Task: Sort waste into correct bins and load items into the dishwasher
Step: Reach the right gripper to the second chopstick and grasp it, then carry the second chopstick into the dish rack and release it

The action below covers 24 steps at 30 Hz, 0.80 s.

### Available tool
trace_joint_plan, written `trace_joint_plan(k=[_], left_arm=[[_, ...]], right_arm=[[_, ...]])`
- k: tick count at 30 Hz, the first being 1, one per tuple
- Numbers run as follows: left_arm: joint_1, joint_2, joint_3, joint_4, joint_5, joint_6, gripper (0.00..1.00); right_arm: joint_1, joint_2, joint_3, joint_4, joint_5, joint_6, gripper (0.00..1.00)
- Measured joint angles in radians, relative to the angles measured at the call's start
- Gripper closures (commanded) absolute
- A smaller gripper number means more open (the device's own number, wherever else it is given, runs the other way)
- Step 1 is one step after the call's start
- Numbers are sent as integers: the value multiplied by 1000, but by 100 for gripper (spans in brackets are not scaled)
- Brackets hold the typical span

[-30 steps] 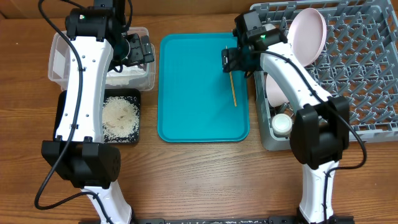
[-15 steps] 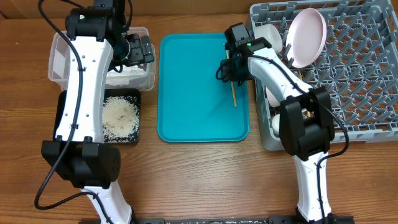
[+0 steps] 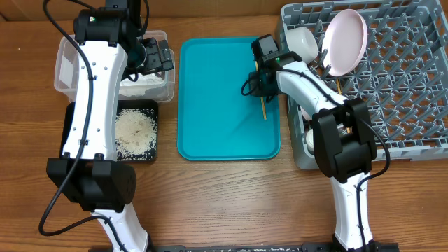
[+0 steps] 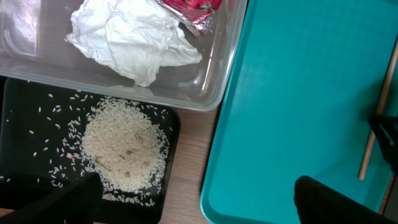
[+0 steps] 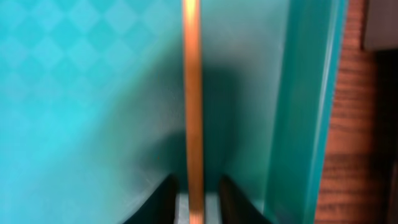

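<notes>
Since a second ago the right arm has come straight down onto the right side of the teal tray [image 3: 217, 98], while the left arm has not shifted. Right pincer [image 3: 260, 85] now straddles the upper part of a wooden chopstick [image 3: 263, 106] lying lengthwise on the tray near its right rim. From the right wrist, the fingertips [image 5: 165, 199] stand close on either side of the stick; whether they already pinch it I cannot tell. Left pincer [image 4: 199, 205] hangs spread wide above the clear tub [image 3: 70, 66]. A crumpled white napkin [image 4: 134, 37] and a red wrapper [image 4: 193, 9] lie in the tub. Just in front of it on the bench [image 3: 210, 203], the black tray [image 4: 25, 112] holds a heap of rice [image 4: 121, 149]. A pink plate [image 3: 346, 42] stands on edge in the rack, beside a white bowl [image 3: 302, 42]
</notes>
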Motion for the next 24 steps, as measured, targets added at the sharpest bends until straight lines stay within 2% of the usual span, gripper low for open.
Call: trace_joint_plan(k=[8, 12, 19, 24], left_arm=[[0, 0, 0, 0, 0, 0, 0], [0, 0, 0, 0, 0, 0, 0], [0, 0, 0, 0, 0, 0, 0], [0, 0, 0, 0, 0, 0, 0]], right_arm=[[76, -10, -1, -108, 115, 28, 96], [96, -14, -1, -166, 135, 32, 96], [90, -14, 46, -315, 46, 32, 96], [90, -21, 193, -443, 5, 11, 96]])
